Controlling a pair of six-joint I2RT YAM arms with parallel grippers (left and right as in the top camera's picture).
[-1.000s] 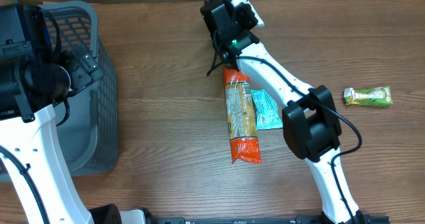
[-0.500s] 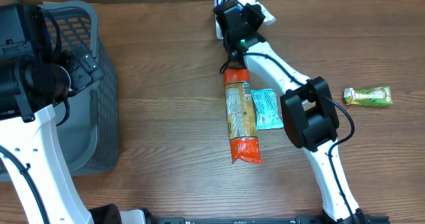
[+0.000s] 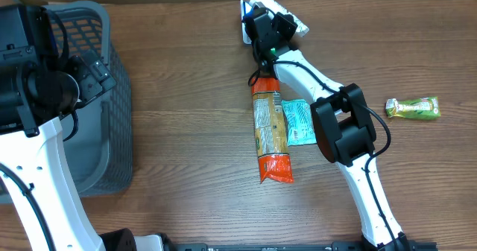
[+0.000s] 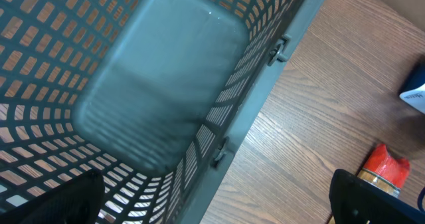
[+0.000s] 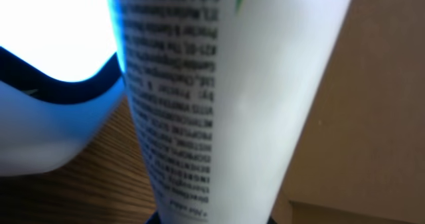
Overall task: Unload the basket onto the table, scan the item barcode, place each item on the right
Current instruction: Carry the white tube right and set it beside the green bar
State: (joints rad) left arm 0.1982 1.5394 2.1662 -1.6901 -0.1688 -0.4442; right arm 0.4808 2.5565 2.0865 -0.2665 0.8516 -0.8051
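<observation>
- The right gripper [image 3: 270, 20] is clamped on a white plastic tube with fine black print [image 5: 219, 98], up at the table's far edge.
- The tube stands just beside a white scanner with a dark blue rim [image 5: 46, 84].
- The left gripper [image 4: 219, 207] hangs over a grey plastic mesh basket [image 4: 159, 78], jaws wide apart and holding nothing.
- A long orange packet [image 3: 270, 132] and a teal packet [image 3: 299, 122] lie side by side mid-table.

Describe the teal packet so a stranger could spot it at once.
On the wooden table, find the long orange-ended package lying near the middle. Alongside its right edge lies the teal packet. It is much shorter and flatter, and blue-green with white print, unlike the lime-green bar far off right.
</observation>
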